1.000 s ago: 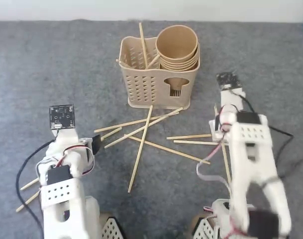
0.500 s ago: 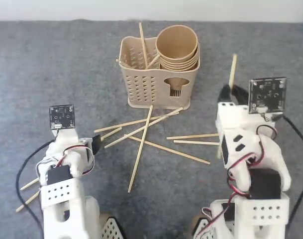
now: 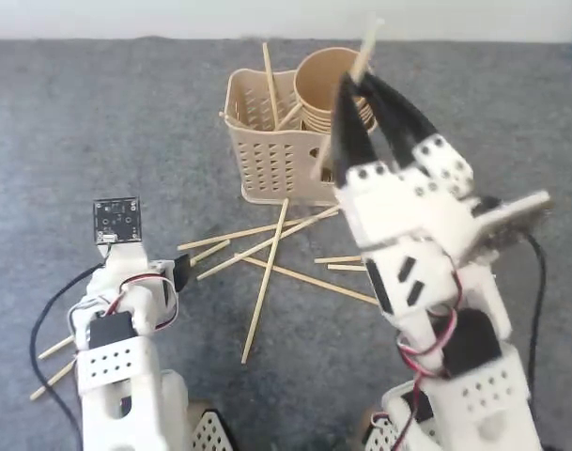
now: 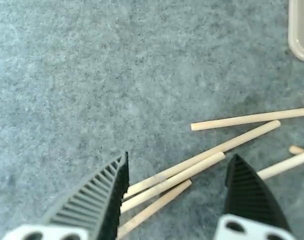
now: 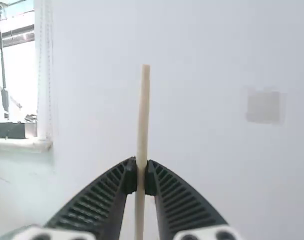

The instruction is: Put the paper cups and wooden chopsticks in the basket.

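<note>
We see the right gripper (image 3: 359, 83) raised high over the table and clamped on a single wooden chopstick (image 3: 368, 42); in the right wrist view the two black fingers of that gripper (image 5: 140, 172) pinch the stick (image 5: 143, 110) between their tips, and it stands straight up out of them against a pale wall; in the high view the held stick slants across the front of the basket (image 3: 267, 160), its upper end above the rim; the basket stands at the far side of the grey carpet (image 3: 98, 122), with a stack of paper cups (image 3: 316, 83) in its right part and a few chopsticks (image 3: 269, 80) leaning in its left part; loose chopsticks (image 3: 267, 282) lie scattered and crossed on the carpet in front of the basket, between the two arms, and two more (image 3: 51, 362) lie by the left arm's base; the left gripper (image 4: 179, 162) hangs low over the carpet with its fingers spread wide apart, holding nothing, and several chopsticks (image 4: 226, 147) lie on the carpet beneath the gap.
</note>
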{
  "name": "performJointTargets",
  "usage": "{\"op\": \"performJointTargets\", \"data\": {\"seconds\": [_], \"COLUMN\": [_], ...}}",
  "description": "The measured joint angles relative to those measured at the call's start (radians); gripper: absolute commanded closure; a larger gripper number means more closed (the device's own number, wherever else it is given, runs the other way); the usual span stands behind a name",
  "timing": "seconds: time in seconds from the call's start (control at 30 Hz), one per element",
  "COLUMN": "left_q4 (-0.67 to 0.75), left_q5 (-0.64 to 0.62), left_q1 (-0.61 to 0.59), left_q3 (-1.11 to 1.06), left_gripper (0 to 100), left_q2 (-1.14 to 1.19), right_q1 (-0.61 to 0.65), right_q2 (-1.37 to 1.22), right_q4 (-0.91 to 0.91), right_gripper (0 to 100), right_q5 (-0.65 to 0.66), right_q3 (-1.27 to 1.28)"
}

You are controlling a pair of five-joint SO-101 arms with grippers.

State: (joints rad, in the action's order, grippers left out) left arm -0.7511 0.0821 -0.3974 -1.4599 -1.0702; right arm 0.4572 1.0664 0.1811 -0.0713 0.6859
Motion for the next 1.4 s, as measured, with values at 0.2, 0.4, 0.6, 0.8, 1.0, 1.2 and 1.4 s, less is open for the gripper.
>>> {"op": "performJointTargets", "data": {"seconds": [0.2, 0.4, 0.6, 0.8, 1.0, 1.2, 1.4], "left_q4": [0.000, 0.005, 0.038, 0.043, 0.043, 0.043, 0.043], "left_q5": [0.000, 0.000, 0.000, 0.000, 0.000, 0.000, 0.000], "left_q1": [0.000, 0.000, 0.000, 0.000, 0.000, 0.000, 0.000], "left_q3": [0.000, 0.000, 0.000, 0.000, 0.000, 0.000, 0.000], "left_gripper": [70, 70, 70, 70, 70, 70, 70], "left_q2": [0.000, 0.000, 0.000, 0.000, 0.000, 0.000, 0.000], "right_q1": [0.068, 0.064, 0.068, 0.066, 0.035, 0.037, 0.031], "right_q2": [-0.279, -0.600, -0.882, -1.014, -1.097, -1.102, -0.913], "right_q4": [-0.049, -0.055, -0.055, -0.095, -0.152, -0.031, 0.209], "right_gripper": [99.1, 99.1, 98.9, 98.7, 86.0, 89.1, 91.4], "right_q5": [-0.003, -0.003, -0.006, -0.006, 0.020, 0.005, -0.089], "right_q3": [-0.233, -0.534, -0.753, -0.792, -0.799, -0.810, -0.810]}}
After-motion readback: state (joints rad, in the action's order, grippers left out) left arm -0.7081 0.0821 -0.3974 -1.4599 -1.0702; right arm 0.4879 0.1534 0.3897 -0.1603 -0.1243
